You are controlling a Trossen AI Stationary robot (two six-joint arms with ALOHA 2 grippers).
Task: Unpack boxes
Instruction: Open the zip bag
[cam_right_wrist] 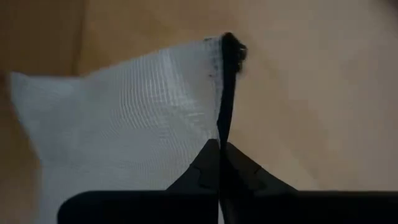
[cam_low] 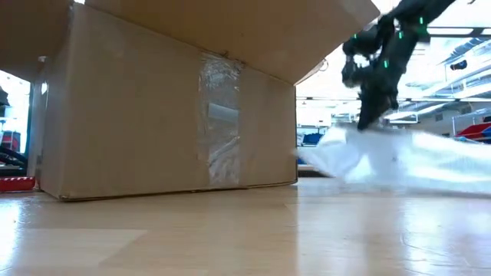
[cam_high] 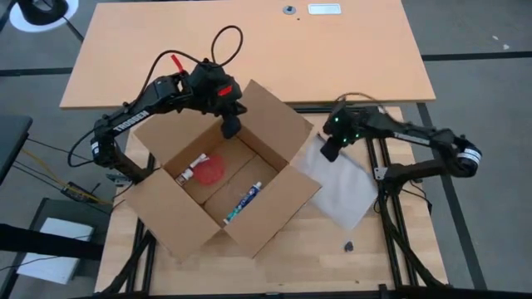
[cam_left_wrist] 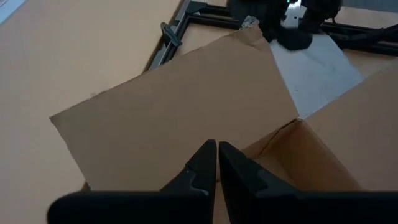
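Beside the open box, our right gripper pinches the bag; left gripper is closed, empty; tube, bottle and red lid remain inside.

The left arm reaches in from the left edge, elbow bent, its forearm angled toward the middle of the scene. Its wrist points downward, and the left end effector hangs there with its two dark fingers pressed together, tips meeting.

The right arm comes in from the right edge, bent sharply at the elbow, its forearm angled toward the middle, green lights glowing on its wrist. The right end effector tilts down and left, fingers shut tight. The two end effectors stand well apart.
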